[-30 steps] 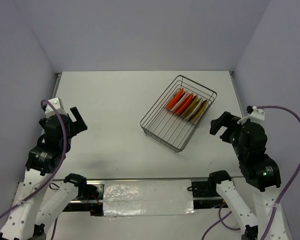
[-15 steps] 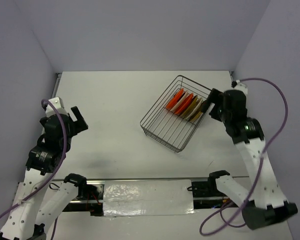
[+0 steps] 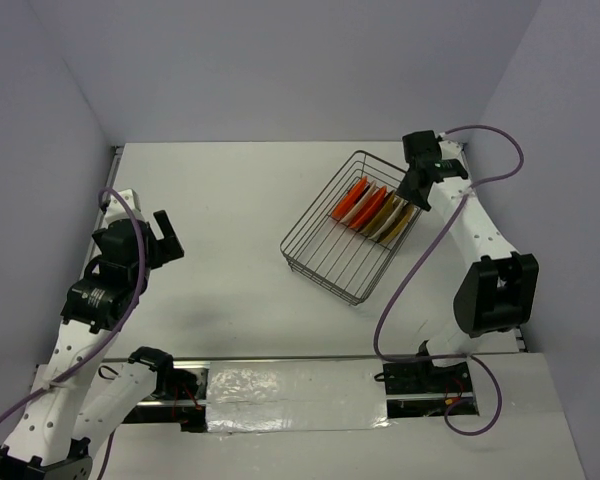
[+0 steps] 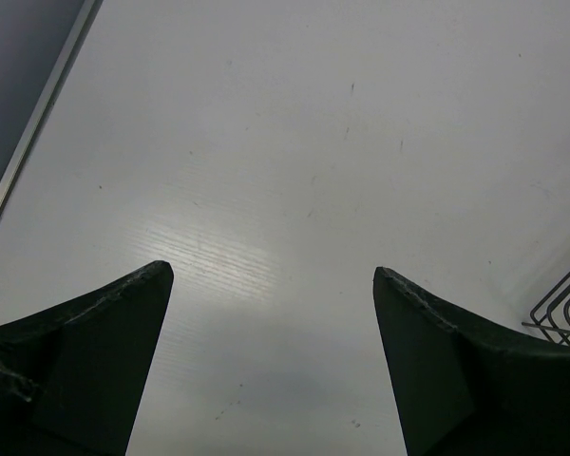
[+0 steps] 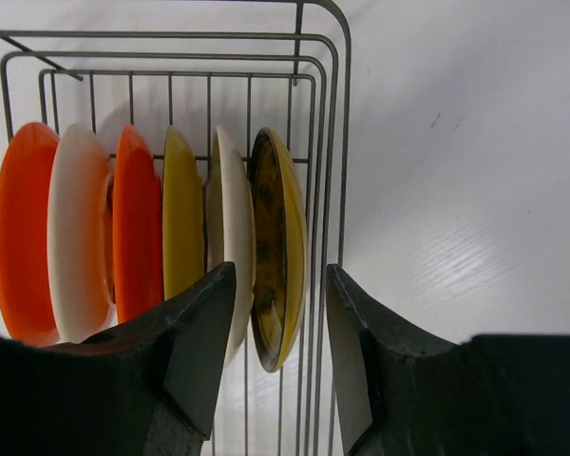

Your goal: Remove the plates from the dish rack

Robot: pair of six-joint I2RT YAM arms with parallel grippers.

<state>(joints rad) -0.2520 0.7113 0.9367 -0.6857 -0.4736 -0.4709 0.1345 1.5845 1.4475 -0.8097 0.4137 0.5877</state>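
Note:
The dish rack [image 3: 320, 255] is a dark wire basket standing at an angle on the right of the table. Several plates [image 3: 375, 210] stand on edge in its far end: orange [image 5: 19, 247], white [image 5: 76, 237], orange [image 5: 136, 228], yellow [image 5: 182, 223], cream [image 5: 233, 218] and a dark yellow-brown end plate [image 5: 277, 228]. My right gripper [image 3: 415, 195] [image 5: 280, 275] hangs over that end, its jaws partly closed. They straddle the end plate and the rack's wire wall [image 5: 334, 142], with gaps on both sides. My left gripper [image 3: 172, 238] [image 4: 274, 275] is open over bare table.
White table with walls at the back and both sides. A metal strip runs along the left edge [image 4: 38, 123]. One corner of the rack [image 4: 565, 309] shows at the right edge of the left wrist view.
The right arm swung from the near right up and over the rack's far end, and its jaws narrowed around the end plate. The left arm shifted only slightly.

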